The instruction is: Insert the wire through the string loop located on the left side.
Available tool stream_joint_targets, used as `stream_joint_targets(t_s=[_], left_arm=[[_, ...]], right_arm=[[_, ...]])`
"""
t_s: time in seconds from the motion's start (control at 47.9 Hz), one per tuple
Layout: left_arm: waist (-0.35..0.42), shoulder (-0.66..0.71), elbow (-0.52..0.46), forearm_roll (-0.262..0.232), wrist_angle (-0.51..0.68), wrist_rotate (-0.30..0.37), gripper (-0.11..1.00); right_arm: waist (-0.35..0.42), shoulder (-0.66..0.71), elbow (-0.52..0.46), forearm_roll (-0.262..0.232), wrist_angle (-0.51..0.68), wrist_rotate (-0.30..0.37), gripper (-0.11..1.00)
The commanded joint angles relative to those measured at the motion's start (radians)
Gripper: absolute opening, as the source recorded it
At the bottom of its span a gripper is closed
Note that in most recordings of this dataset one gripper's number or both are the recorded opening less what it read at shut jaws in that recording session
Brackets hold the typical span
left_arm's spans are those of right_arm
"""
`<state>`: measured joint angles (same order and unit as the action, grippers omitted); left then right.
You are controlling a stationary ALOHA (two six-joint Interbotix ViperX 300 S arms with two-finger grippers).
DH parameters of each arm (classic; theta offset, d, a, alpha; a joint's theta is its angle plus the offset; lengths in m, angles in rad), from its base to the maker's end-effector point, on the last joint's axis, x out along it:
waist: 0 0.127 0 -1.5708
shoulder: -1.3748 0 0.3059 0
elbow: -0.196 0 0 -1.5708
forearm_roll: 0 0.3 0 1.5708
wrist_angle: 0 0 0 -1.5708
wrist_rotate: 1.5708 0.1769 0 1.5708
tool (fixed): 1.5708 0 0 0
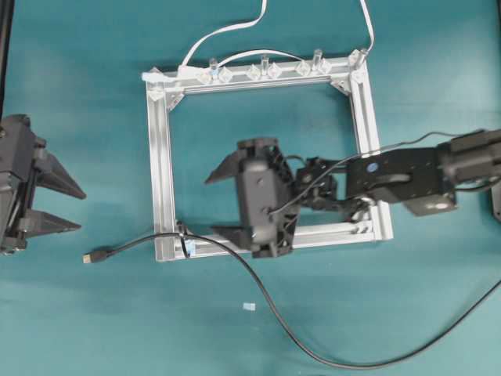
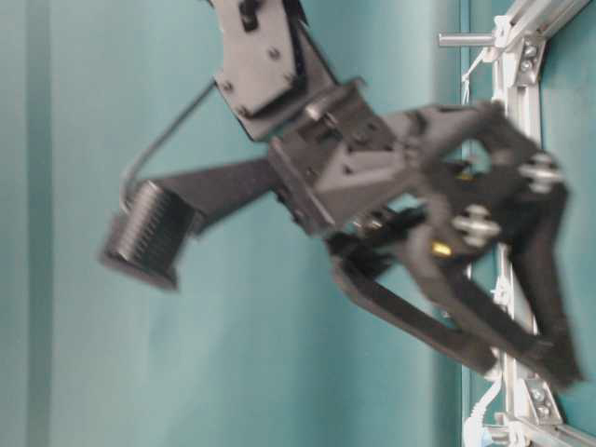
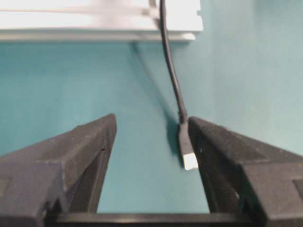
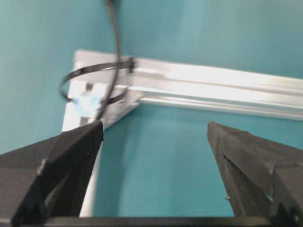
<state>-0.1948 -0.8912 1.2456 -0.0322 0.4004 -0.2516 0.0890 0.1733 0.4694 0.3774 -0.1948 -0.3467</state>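
Black wire (image 1: 258, 294) crosses aluminium frame (image 1: 161, 157), white cables (image 1: 227, 31) behind

no legible text, labels, brands or numbers anywhere

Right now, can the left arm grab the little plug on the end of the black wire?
Probably yes. The left end effector is open, and the plug lies on the table below its fingers, nearer to one of them. Nothing covers it; the metal frame sits farther off.
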Motion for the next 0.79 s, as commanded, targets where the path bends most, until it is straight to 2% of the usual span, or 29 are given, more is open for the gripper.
stream_joint_targets(t_s=[0.0, 0.396, 0.772], left_arm=[[0.025, -0.012, -0.025, 0.008, -0.003, 0.032, 0.64], [0.14, -0.112, -0.034, 0.008, -0.003, 0.11, 0.63], [0.144, -0.137, -0.017, 0.008, -0.005, 0.112, 0.63]], right_arm=[[-0.009, -0.072, 0.018, -0.002, -0.04, 0.003, 0.93], [-0.029, -0.147, 0.129, 0.011, -0.127, 0.008, 0.93], [-0.031, -0.155, 0.193, 0.015, -0.245, 0.075, 0.93]])
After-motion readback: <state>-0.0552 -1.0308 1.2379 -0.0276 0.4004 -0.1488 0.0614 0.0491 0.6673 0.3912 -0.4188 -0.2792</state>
